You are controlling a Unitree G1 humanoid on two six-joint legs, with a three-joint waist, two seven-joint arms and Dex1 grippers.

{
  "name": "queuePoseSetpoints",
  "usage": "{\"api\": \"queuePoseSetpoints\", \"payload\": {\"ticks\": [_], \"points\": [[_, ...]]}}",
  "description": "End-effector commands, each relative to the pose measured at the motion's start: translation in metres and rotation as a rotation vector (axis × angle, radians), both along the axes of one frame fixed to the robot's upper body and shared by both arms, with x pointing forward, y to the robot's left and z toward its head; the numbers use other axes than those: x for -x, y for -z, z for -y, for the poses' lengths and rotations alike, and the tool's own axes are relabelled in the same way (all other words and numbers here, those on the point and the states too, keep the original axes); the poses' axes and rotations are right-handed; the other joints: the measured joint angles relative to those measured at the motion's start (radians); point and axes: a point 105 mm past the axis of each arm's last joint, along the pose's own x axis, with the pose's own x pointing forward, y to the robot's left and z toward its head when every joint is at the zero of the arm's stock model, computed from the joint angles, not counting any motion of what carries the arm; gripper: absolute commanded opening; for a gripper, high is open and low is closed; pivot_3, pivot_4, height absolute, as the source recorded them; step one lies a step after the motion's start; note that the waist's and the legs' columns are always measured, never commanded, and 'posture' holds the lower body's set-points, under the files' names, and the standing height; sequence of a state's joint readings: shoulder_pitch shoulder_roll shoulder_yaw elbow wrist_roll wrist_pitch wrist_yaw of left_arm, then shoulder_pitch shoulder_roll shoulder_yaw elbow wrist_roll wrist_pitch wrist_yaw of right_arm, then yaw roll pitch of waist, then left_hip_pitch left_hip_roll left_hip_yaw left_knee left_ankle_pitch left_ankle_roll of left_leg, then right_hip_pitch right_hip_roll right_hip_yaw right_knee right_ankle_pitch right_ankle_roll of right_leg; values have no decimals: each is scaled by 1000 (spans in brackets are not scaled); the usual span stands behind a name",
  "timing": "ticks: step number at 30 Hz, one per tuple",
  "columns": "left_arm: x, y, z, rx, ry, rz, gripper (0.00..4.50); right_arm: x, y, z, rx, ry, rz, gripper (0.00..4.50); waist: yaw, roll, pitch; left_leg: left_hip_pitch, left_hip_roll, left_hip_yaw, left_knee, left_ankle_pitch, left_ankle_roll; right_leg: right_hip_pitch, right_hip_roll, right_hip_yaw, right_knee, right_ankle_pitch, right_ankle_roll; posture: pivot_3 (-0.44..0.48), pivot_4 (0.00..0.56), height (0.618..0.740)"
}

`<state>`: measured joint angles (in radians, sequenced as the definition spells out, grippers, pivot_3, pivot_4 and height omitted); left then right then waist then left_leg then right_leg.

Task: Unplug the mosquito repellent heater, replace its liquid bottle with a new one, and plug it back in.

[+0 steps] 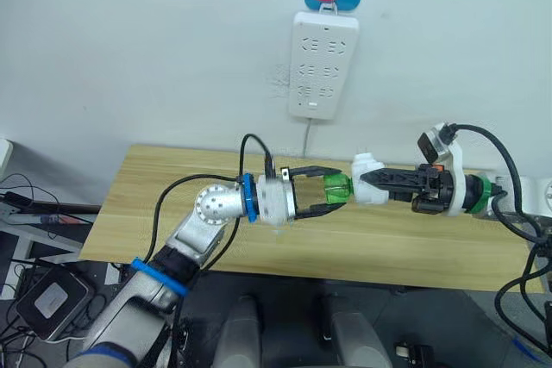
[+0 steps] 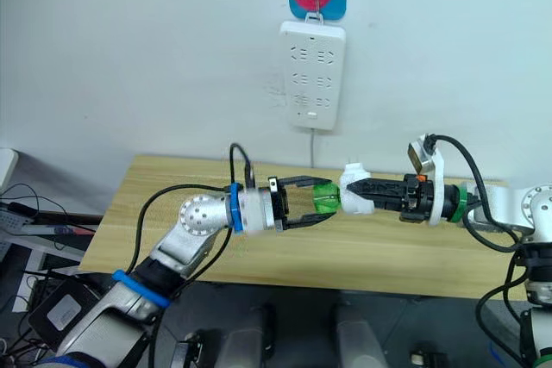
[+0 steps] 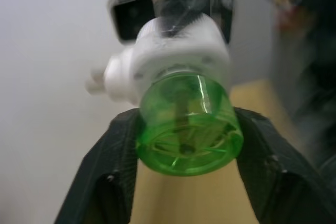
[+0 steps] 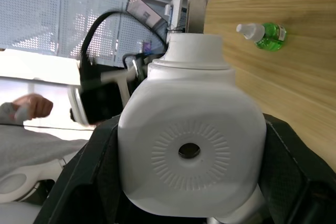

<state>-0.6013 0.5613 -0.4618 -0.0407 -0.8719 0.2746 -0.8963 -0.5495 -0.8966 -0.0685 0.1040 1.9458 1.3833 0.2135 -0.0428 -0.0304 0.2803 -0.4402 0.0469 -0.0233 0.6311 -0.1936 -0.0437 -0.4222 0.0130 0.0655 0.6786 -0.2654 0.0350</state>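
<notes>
- The white heater [image 1: 369,178] is clamped in the right gripper [image 1: 376,180], above the table [image 1: 172,178].
- Its green bottle [image 1: 337,188], joined to the heater, is pinched by the left gripper [image 1: 332,189].
- The right wrist view shows the capped new bottle [image 4: 263,35] lying on the table.

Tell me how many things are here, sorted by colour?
Green: 2, the liquid bottle held in the left tool, and the white-capped new bottle on the wooden table.
White: 2, the heater in the right tool, and the wall power strip.
Total: 4.
</notes>
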Motion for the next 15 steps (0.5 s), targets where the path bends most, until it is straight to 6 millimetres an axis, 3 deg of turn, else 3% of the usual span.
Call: {"api": "queuePoseSetpoints", "payload": {"ticks": [1,3,7,8,13,15], "points": [[-11,-35,-16,171,89,-609,2259,18,-3,-11,1,-119,10,3006,-5,0,0,0,-1,0,0,0,0,0,1,-1,0,0,0,-52,274,740],[-14,-39,-30,248,211,-863,2259,17,-6,-13,-15,-125,18,3006,-15,-1,0,0,-2,-1,2,0,0,1,3,-2,0,0,0,-52,274,740],[-15,-29,-32,225,219,-959,2259,15,-8,-13,-23,-120,27,3006,-27,-1,1,0,-2,-1,2,0,0,0,4,-2,0,0,-1,-58,269,740],[-16,-28,-32,226,213,-963,2969,14,-8,-13,-23,-116,28,3006,-28,-1,1,0,-2,0,1,0,0,-1,4,-2,0,-1,-1,-58,269,740],[-24,-27,-37,247,145,-956,4349,7,-8,-8,-35,-61,27,3006,-23,-1,1,0,-2,0,0,0,0,-1,4,-1,1,-1,-1,-65,266,740],[-27,-23,-43,240,85,-936,4445,4,-8,-5,-41,-34,23,3006,-18,-1,1,0,-3,1,1,0,0,-1,3,-1,1,-1,-1,-65,262,740]]}}
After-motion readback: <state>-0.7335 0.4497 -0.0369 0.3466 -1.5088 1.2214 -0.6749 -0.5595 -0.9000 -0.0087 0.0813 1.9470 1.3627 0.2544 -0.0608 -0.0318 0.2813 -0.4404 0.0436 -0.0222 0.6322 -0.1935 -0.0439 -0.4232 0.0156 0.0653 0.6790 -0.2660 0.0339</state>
